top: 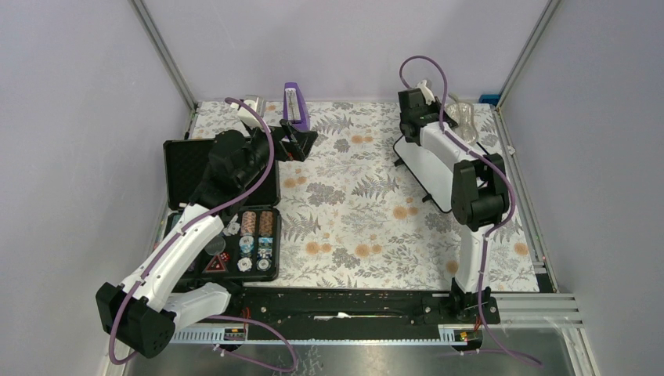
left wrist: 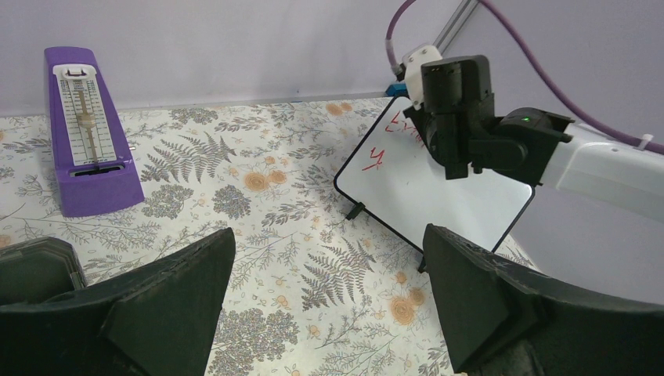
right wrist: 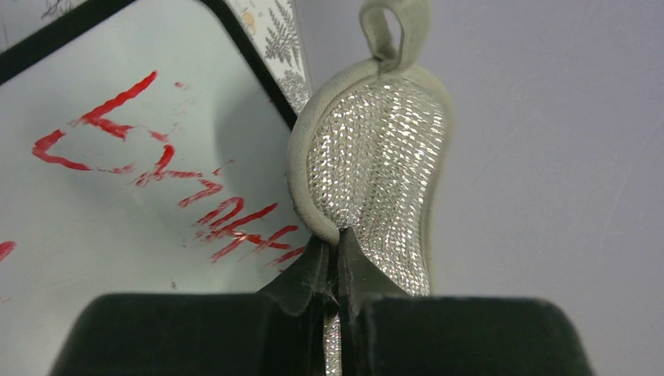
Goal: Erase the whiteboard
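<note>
At the mat's far right corner, the whiteboard [left wrist: 446, 196] is seen: white, with a thin black frame and rounded corners. Red scribbles are carried at its far end; the near part is blank. By the written end, a silvery pad [right wrist: 380, 157] is pinched between the closed jaws of the right gripper [right wrist: 338, 254]. The left gripper [left wrist: 325, 301] is held wide open and empty, near a purple metronome [left wrist: 86, 133].
</note>
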You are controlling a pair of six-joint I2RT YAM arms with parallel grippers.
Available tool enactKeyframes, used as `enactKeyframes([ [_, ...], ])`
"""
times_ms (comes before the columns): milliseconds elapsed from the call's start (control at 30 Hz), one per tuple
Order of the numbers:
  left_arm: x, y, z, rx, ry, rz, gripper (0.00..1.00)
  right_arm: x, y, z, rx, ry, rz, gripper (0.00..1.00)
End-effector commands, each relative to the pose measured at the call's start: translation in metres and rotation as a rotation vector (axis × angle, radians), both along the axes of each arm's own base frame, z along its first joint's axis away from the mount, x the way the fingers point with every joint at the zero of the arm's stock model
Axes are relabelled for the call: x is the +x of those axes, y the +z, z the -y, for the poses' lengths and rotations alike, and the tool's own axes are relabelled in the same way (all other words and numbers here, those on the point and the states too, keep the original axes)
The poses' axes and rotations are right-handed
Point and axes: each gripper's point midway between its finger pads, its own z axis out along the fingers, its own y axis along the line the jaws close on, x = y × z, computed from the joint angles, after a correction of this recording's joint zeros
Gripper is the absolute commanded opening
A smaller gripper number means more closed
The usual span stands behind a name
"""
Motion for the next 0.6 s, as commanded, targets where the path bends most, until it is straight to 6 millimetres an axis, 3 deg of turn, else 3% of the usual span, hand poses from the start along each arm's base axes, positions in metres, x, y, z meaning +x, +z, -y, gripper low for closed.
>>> enactKeyframes([
  [0,-0.001,0.022,0.003,-0.028,-0.014,0.06,0.99,-0.003,-0.04,-0.008,0.013,0.013,-0.073,0.0],
  [200,-0.001,0.021,0.004,-0.029,-0.017,0.058,0.99,-0.019,-0.082,-0.044,0.065,0.099,-0.154,0.0],
  [300,-0.001,0.021,0.004,-0.028,-0.015,0.057,0.99,-0.025,-0.099,-0.077,0.143,0.189,-0.187,0.0],
  [367,0.0,0.021,0.004,-0.028,-0.016,0.056,0.99,-0.027,-0.1,-0.103,0.232,0.259,-0.188,0.0],
  [467,0.0,0.018,0.004,-0.025,-0.014,0.051,0.99,-0.022,-0.065,-0.114,0.277,0.276,-0.103,0.0],
  [567,0.0,0.019,0.004,-0.026,-0.014,0.052,0.99,-0.017,-0.013,-0.106,0.256,0.257,0.014,0.0],
])
